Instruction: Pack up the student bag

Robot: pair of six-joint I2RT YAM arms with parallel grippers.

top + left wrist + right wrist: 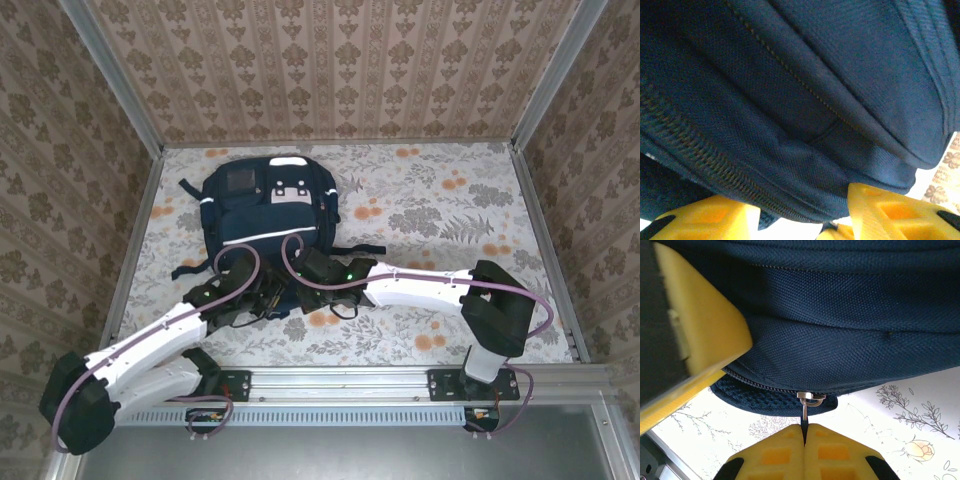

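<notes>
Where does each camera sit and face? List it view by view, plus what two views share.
Top external: above and behind the bases, looking down at the table, student bag, left arm and right arm.
Left wrist: on the left arm, facing the bag's zipped edge; left gripper straddles it.
Right wrist: on the right arm, facing the bag's edge; right gripper shut on the zipper pull.
Shared: both wrist views show navy bag fabric.

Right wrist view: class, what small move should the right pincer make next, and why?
Probably draw the zipper pull sideways along its track to start opening the student bag. The right pincer is shut on the pull's tab, the zipper looks closed there, and the left pincer straddles the bag's lower edge, perhaps steadying it.
</notes>
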